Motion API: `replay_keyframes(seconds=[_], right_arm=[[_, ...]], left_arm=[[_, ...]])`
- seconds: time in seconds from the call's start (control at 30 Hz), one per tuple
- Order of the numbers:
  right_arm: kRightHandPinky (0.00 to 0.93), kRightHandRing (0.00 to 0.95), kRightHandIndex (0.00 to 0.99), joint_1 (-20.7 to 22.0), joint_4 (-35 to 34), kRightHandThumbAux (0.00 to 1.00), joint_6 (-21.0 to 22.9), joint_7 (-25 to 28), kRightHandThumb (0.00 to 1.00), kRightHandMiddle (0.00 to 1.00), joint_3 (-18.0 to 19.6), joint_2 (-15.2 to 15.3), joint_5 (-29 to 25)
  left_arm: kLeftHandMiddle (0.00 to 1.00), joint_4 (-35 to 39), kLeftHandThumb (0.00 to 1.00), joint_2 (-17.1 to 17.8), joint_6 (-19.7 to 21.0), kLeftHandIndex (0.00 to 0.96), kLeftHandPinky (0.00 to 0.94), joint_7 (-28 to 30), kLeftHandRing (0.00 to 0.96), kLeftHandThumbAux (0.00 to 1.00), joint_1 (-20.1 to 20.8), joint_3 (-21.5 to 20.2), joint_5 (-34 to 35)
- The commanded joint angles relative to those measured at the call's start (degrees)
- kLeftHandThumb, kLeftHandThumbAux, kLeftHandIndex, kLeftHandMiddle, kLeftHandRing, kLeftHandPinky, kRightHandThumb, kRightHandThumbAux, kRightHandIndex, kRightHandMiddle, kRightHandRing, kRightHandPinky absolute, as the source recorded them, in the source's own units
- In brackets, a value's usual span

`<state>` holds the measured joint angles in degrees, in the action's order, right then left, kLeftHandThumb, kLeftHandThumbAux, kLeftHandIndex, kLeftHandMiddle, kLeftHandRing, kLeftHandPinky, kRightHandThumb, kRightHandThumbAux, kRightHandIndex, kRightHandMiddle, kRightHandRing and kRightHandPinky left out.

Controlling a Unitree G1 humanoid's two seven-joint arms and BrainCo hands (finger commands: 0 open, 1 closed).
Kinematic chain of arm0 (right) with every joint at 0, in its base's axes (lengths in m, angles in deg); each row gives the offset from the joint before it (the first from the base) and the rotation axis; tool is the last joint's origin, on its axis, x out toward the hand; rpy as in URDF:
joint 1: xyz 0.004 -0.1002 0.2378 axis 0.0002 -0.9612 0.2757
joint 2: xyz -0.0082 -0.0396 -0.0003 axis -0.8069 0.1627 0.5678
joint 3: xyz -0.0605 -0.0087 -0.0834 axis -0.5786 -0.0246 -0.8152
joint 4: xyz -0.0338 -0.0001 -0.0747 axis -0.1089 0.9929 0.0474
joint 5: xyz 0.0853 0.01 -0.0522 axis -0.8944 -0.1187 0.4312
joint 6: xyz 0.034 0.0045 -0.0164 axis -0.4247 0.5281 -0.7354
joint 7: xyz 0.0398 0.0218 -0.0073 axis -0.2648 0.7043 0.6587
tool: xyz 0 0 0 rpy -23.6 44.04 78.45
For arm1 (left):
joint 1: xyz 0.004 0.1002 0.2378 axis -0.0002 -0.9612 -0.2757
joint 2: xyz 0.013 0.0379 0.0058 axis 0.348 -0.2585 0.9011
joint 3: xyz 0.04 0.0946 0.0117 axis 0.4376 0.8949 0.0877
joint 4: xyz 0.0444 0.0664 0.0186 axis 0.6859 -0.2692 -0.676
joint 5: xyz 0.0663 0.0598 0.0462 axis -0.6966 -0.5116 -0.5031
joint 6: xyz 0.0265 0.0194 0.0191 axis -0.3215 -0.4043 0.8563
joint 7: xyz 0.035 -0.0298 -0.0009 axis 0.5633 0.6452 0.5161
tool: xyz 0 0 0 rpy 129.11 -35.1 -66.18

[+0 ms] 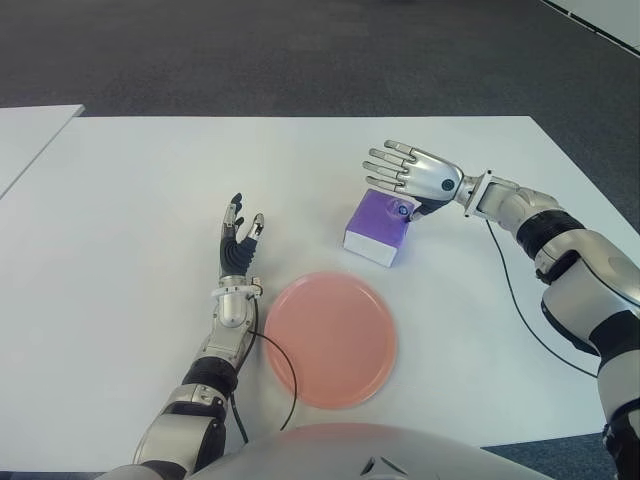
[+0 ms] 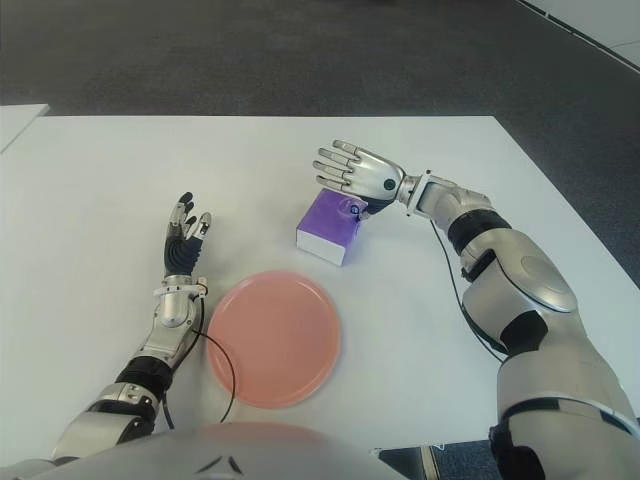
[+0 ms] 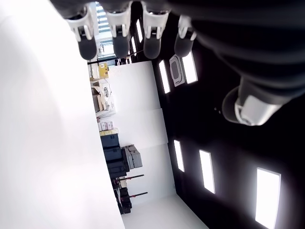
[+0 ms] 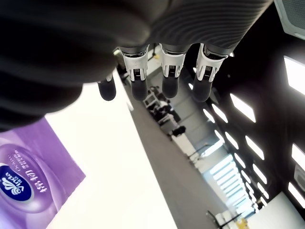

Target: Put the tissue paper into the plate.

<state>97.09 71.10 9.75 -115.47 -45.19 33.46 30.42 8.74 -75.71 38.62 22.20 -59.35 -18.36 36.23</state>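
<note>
A purple and white tissue pack [image 1: 377, 227] lies on the white table [image 1: 150, 190], just beyond the pink plate [image 1: 331, 337] and to its right. My right hand [image 1: 408, 173] hovers over the pack's far right corner, fingers [image 4: 170, 71] spread flat, thumb down near the pack's top; it holds nothing. The pack's purple top [image 4: 24, 171] also shows in the right wrist view. My left hand [image 1: 237, 243] is left of the plate, fingers [image 3: 119, 33] straight and pointing away, empty.
The plate sits near the table's front edge, in front of my body. A black cable [image 1: 283, 372] from my left forearm loops over the plate's left rim. A second white table [image 1: 25, 135] stands at the far left. Dark carpet lies beyond.
</note>
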Motion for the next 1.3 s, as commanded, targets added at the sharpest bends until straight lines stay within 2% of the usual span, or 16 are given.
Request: replay_keyframes(seconds=[0.03,0.5,0.8,1.07,1.2,1.3], right_arm=[[0.0,0.0,0.0,0.3,0.34,0.328,-0.39,0.62,0.409,0.0,-1.35,0.43,0.46],[0.0,0.0,0.0,1.65,0.11,0.289,-3.72,1.02,0.393,0.0,-2.85,2.79,0.45],[0.0,0.0,0.0,2.9,-1.43,0.244,-8.15,1.6,0.377,0.0,-3.12,5.03,-0.11],[0.0,0.0,0.0,3.51,-5.08,0.209,-12.42,4.29,0.377,0.0,-1.79,7.59,-1.22],[0.0,0.0,0.0,3.64,-6.58,0.194,-14.68,6.49,0.383,0.0,-0.2,8.59,-2.69],[0.0,0.0,0.0,4.08,-10.85,0.198,-18.52,10.18,0.4,0.0,2.67,11.07,-5.64]], left_arm=[[0.0,-3.24,0.023,-0.23,0.48,0.0,0.0,0.06,0.0,0.457,-3.85,0.38,-0.78],[0.0,-2.72,0.01,-0.08,0.49,0.0,0.0,-0.12,0.0,0.456,-4.36,0.29,-0.92],[0.0,-3.4,0.022,-0.12,0.1,0.0,0.0,0.12,0.0,0.47,-3.98,0.2,-0.66],[0.0,-3.72,0.024,-0.07,-1.68,0.0,0.0,0.41,0.0,0.455,-4.01,0.54,-0.87],[0.0,-3.87,0.022,0.06,-2.28,0.0,0.0,0.63,0.0,0.447,-4.05,0.77,-1.07],[0.0,-4.12,0.021,0.2,-2.73,0.0,0.0,0.53,0.0,0.443,-3.99,0.95,-1.32]])
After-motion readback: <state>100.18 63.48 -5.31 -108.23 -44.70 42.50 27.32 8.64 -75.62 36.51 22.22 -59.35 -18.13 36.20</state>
